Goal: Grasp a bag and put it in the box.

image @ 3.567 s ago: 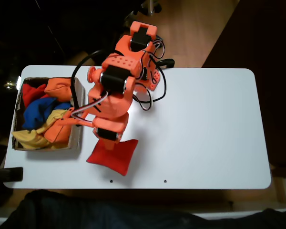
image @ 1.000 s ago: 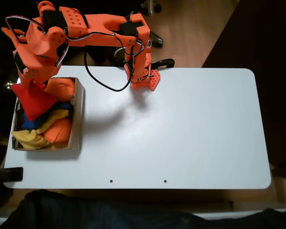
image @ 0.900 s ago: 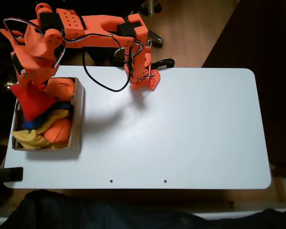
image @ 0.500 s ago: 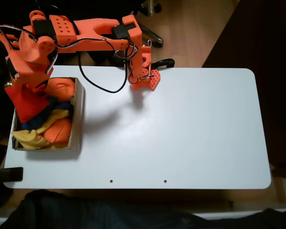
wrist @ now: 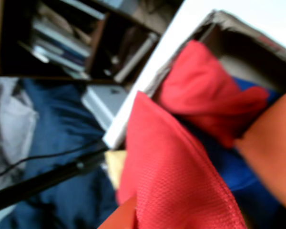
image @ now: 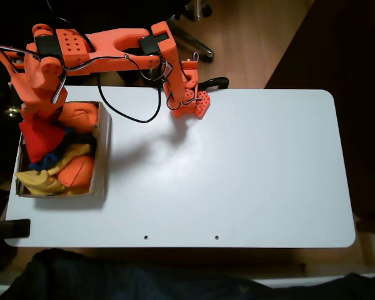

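Note:
The red bag (image: 40, 139) hangs over the left end of the brown cardboard box (image: 104, 150) in the fixed view. My gripper (image: 37, 117) is directly above it, shut on its top edge. The arm reaches far left from its base. In the wrist view the bag (wrist: 176, 181) fills the foreground, with one orange finger (wrist: 120, 217) at the bottom edge. Beneath it lies the box (wrist: 238, 28) with another red beanbag (wrist: 205, 90) in its corner. How far the held bag rests on the pile is hidden.
Orange (image: 81, 115), blue (image: 42, 164) and yellow (image: 40, 182) beanbags fill the box. The arm's base (image: 189, 103) stands at the white table's (image: 237, 175) far edge with a black cable looping beside it. A small black clamp (image: 12, 229) sits at the table's front left corner.
The arm carried the bag from the table's front to above the box. Over the last second the gripper shifted slightly and the bag sank lower among the other beanbags.

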